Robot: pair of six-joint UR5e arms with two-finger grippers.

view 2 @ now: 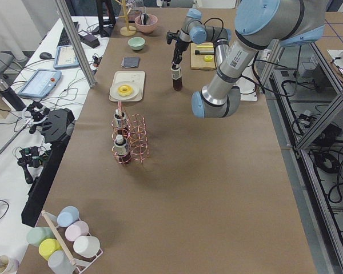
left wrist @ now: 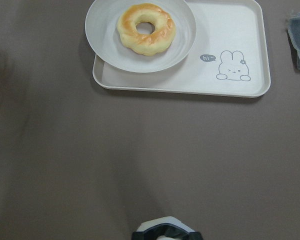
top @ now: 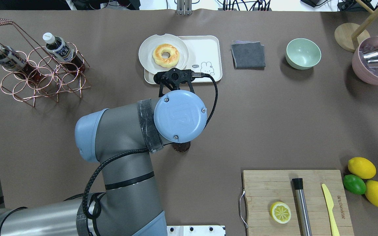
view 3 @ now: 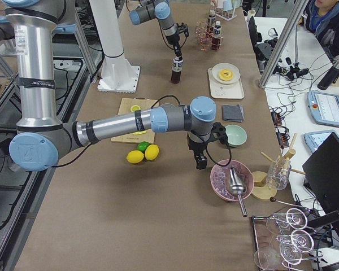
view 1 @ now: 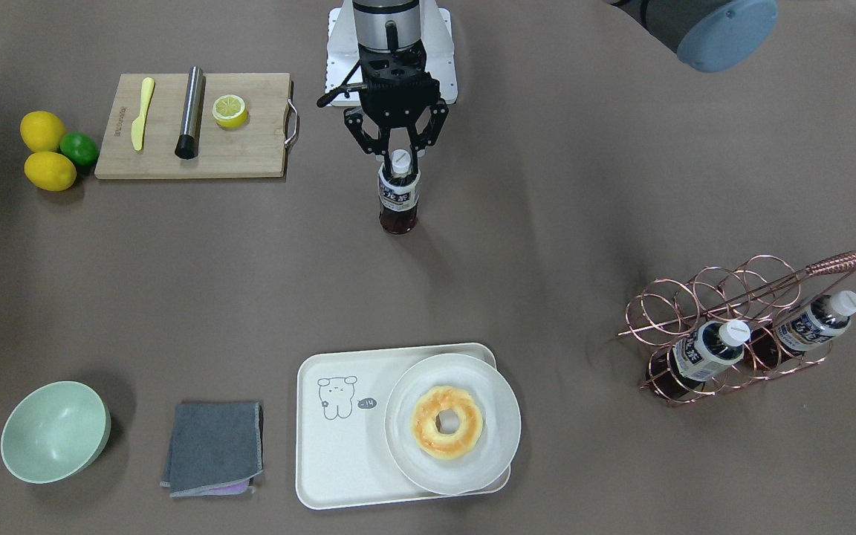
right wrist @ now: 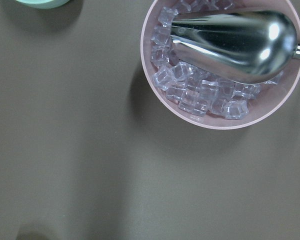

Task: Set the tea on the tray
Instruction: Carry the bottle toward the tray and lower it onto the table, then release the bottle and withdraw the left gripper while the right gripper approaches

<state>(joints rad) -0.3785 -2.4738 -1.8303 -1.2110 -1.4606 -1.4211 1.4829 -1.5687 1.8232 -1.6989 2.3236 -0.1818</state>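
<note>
The tea bottle (view 1: 398,204) is upright near the robot's base, well short of the tray; I cannot tell whether its base touches the table. My left gripper (view 1: 399,157) is opening around its white-capped neck from above. In the overhead view the wrist hides all but the bottle's base (top: 180,147). The cream tray (view 1: 339,461) lies at the far side, in the left wrist view (left wrist: 230,30) ahead of the gripper. A white plate (view 1: 498,416) with a donut (view 1: 446,422) covers half of it. My right gripper (view 3: 201,164) hangs beside a pink ice bowl (view 3: 231,180); it is open.
A copper wire rack (view 1: 725,297) holds two more tea bottles (view 1: 707,349). A cutting board (view 1: 250,148) with knife, muddler and lemon half, two lemons and a lime (view 1: 79,148), a green bowl (view 1: 53,431) and a grey cloth (view 1: 212,446) are on the table.
</note>
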